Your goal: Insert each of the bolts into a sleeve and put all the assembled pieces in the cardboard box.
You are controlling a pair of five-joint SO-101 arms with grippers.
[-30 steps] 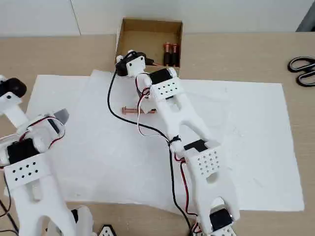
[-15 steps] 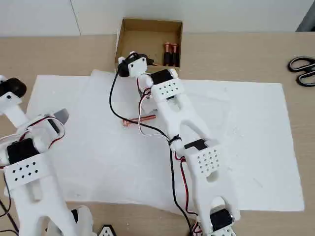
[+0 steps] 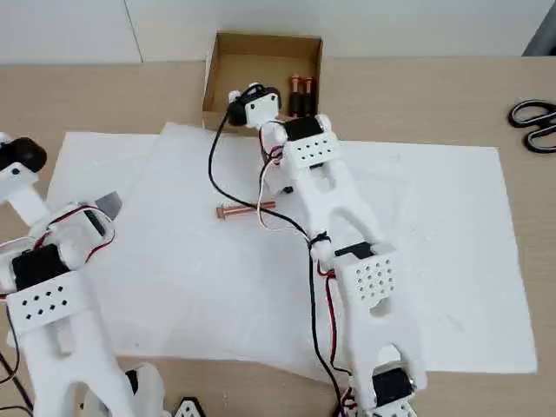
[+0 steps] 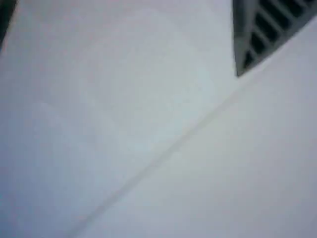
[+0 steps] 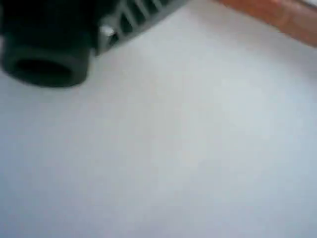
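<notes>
A copper bolt (image 3: 245, 209) lies flat on the white paper (image 3: 434, 226), to the left of the right arm's forearm. My right gripper (image 5: 84, 47) hangs just above the paper and is shut on a black sleeve (image 5: 44, 59), whose open end faces the camera. A stretch of the bolt (image 5: 277, 15) shows at that view's edge. Under the arm's wrist a dark bit of the sleeve (image 3: 287, 188) peeks out. The cardboard box (image 3: 228, 65) stands at the back with two assembled pieces (image 3: 301, 94) inside. My left gripper (image 3: 109, 205) rests open over bare paper at the left, its ribbed finger (image 4: 262, 34) holding nothing.
Scissors (image 3: 534, 124) lie at the far right of the wooden table. The right arm's black and red cables (image 3: 217, 182) loop over the paper beside the bolt. The paper's raised fold (image 4: 163, 153) runs under the left gripper.
The right arm's wrist swung right and toward the box. The bolt was nudged a little nearer the front of the table. The left arm kept still.
</notes>
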